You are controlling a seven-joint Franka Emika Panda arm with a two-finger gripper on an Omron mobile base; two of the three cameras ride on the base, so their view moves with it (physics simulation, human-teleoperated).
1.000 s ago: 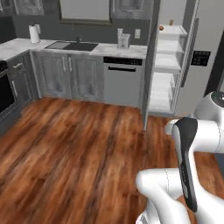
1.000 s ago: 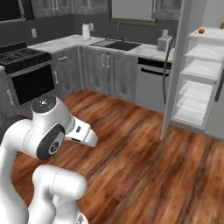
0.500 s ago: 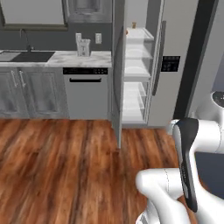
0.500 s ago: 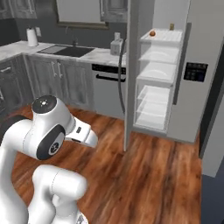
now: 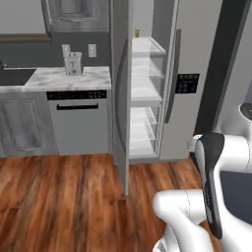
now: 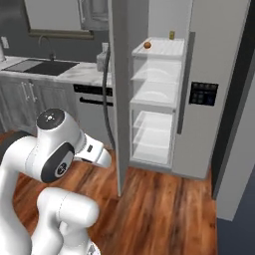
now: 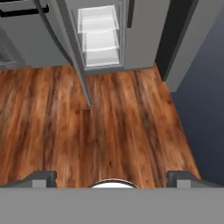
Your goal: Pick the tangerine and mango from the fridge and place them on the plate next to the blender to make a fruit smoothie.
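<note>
The fridge (image 6: pixel 211 55) stands ahead with its left door (image 6: pixel 118 74) swung open, showing white shelves. On the top shelf sits the tangerine (image 6: pixel 147 45), small and orange. The mango, the plate and the blender are out of view. The fridge (image 5: pixel 194 54) also stands in the middle of the left base view, and the fridge (image 7: pixel 140 30) lies at the top of the hand view. My gripper (image 7: pixel 113 177) hangs over the wood floor well short of the fridge, open, with nothing between its fingertips (image 7: pixel 43 178).
A small yellow jar (image 6: pixel 172 35) stands at the back of the top shelf. Left of the fridge are a marble counter (image 5: pixel 64 78) with a silver toaster (image 5: pixel 73 64) and a dishwasher (image 5: pixel 78 120) below. A dark wall (image 7: pixel 197 65) closes the right side.
The whole picture has shifted: the base has turned and driven toward the fridge, which is now central and larger. The arm keeps its folded pose.
</note>
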